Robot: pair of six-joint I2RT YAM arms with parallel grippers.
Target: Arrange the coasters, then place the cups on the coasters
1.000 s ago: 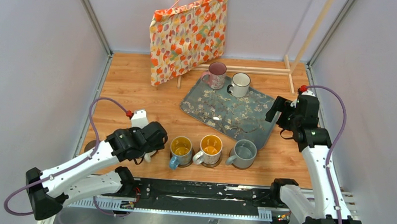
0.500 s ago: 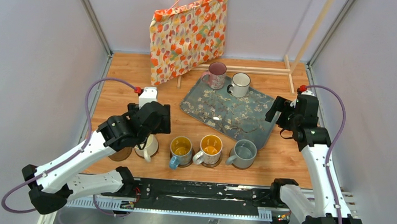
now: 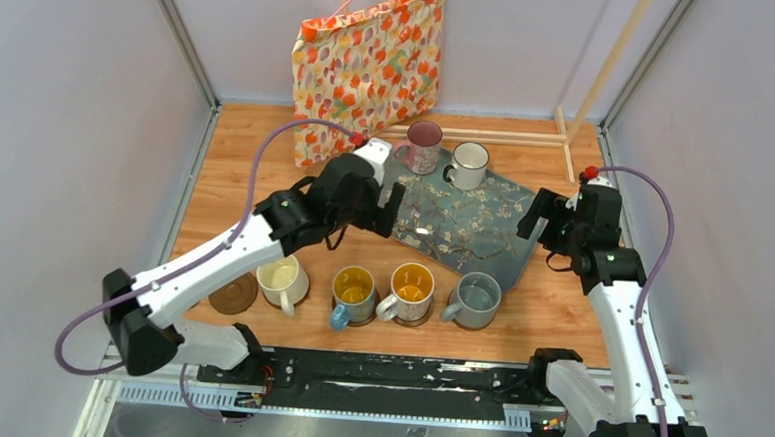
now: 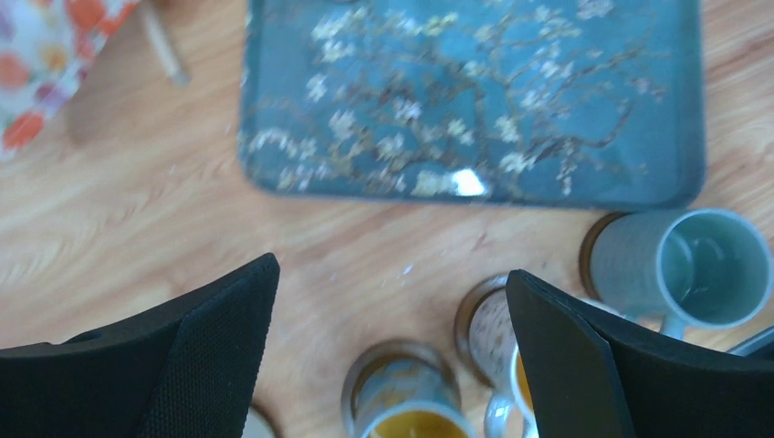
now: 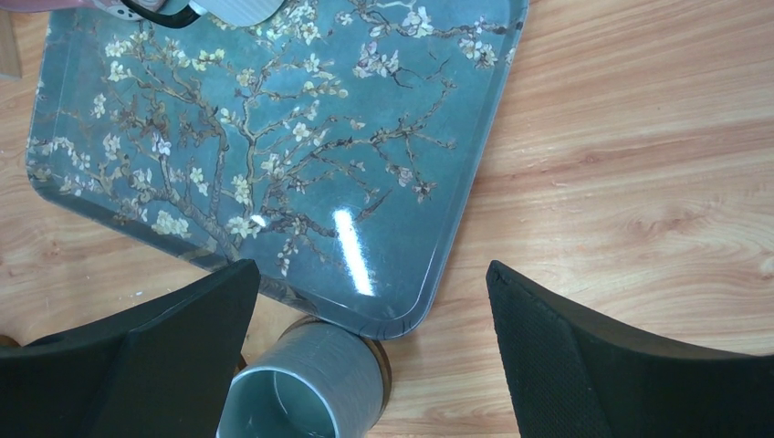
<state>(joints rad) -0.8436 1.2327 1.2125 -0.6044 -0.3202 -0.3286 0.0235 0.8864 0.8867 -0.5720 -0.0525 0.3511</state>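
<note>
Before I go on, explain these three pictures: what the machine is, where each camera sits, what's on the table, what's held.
Two robot arms are bolted at the near edge of a wooden table. The wide picture looks down from above and behind them; the other two come from a camera on each wrist, so the black shapes there are that arm's own fingers. On the table lies a blue floral tray with a pink mug and a white mug at its far end. Nearer the arms stands a row: cream mug, blue-handled mug, yellow-inside mug, grey mug. A bare brown coaster lies left of the cream one. The left hand hangs near the tray's left edge, the right hand by its right side; both are open and empty.
</note>
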